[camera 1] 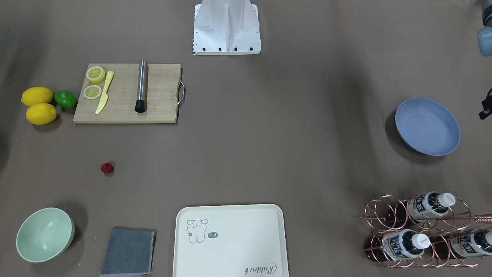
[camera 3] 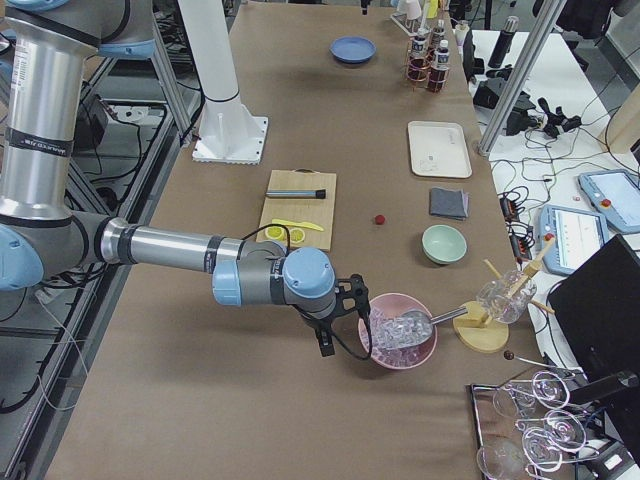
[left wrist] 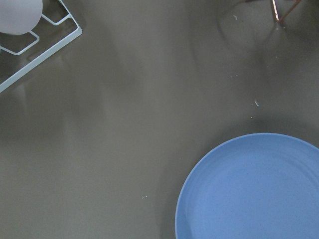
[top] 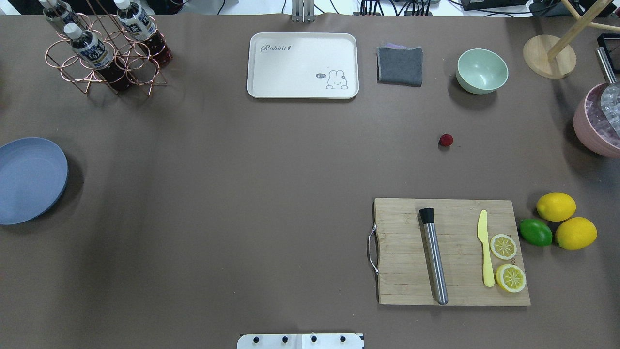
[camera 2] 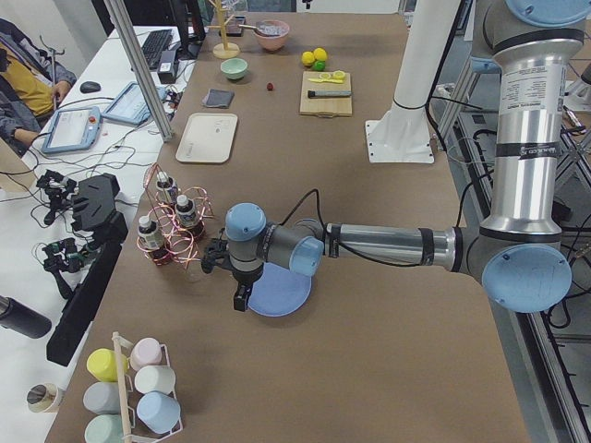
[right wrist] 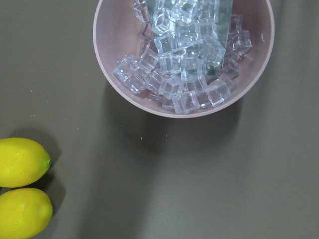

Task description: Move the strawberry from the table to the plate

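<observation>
A: Strawberry first, then. How should the pick go?

B: Going left to right across the overhead view: the blue plate sits at the far left edge of the bench, the cream tray is at the top middle, and the berry lies alone on bare bench right of centre, between the green bowl and the cutting board. Nothing touches it, so a straight drop from above looks best, with the fingers spread well wider than the berry and closed gently (it is small and round, so I would expect it to roll if nudged from one side).

A: Which arm?

B: The right one, I'd judge. Its hand hangs by the pink bowl of ice, near the lemons, on the berry's side of the bench though well apart from it. The left hand hovers at the plate's edge, at the opposite end from the berry.

A: Are the hands wide or narrow?

B: I cannot tell. Both appear only in the side views, and neither wrist camera shows any fingers. Neither appears to carry anything.

A: And afterwards?

B: A long carry across the bench to the plate, which is empty.
</observation>
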`<control>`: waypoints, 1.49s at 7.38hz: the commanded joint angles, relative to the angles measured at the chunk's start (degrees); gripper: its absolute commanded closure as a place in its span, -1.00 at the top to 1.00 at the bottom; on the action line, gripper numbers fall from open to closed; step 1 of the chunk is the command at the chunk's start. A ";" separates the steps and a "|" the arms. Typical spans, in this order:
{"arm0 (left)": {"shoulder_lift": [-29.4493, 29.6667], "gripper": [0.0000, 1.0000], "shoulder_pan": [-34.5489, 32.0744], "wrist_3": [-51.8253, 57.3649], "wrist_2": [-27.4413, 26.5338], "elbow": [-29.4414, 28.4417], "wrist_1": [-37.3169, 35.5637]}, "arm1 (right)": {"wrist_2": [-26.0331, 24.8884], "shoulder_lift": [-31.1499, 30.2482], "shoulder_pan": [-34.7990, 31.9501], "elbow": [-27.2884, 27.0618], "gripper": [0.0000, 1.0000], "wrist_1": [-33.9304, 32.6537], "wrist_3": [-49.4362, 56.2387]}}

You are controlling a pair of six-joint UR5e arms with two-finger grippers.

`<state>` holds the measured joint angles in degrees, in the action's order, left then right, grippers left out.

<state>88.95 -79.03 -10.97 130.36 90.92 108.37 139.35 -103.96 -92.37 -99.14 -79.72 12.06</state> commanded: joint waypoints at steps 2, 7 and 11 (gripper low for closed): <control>-0.62 0.94 2.04 -3.19 0.16 -2.14 5.53 | -0.56 0.42 1.92 1.05 1.00 0.00 -0.45; -0.09 0.83 7.56 -8.17 -0.28 -15.50 24.41 | -0.57 0.96 6.41 0.96 0.99 0.09 -3.00; -0.71 0.63 9.86 -8.54 0.07 -17.79 28.38 | -0.22 0.96 6.68 0.44 0.99 0.18 -3.18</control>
<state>88.37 -69.52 -19.47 130.22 74.02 135.80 138.95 -103.01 -85.75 -98.51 -79.55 8.95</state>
